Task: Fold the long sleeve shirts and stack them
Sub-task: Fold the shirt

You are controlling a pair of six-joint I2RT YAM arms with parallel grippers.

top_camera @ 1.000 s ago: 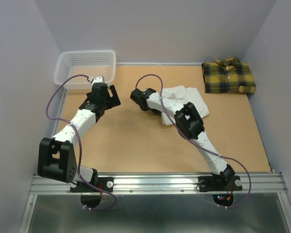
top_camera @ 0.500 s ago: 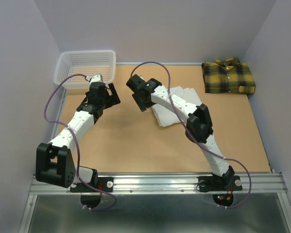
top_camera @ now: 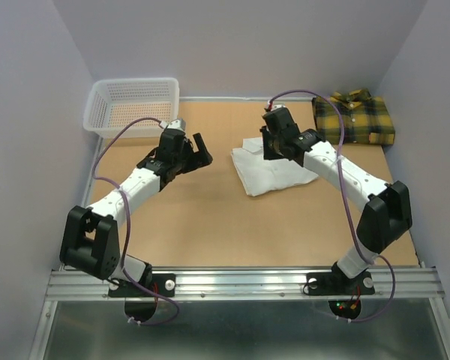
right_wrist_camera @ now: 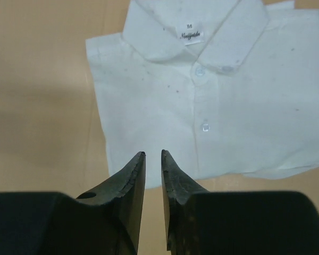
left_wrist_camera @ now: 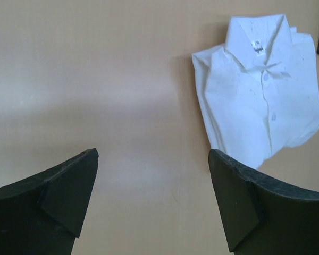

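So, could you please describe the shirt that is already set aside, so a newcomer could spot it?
Look at the table's far right corner, by the wall. The folded plaid shirt lies there; its yellow-and-dark check separates it from the plain white shirt mid-table.

Plain white shirt (top_camera: 274,169) with faint dark specks, possibly stains, yellow-and-dark-green plaid shirt (top_camera: 354,119) at upper right, white mesh basket (top_camera: 131,107) at upper left, tan table (top_camera: 210,225), black-and-white arms, purple cables
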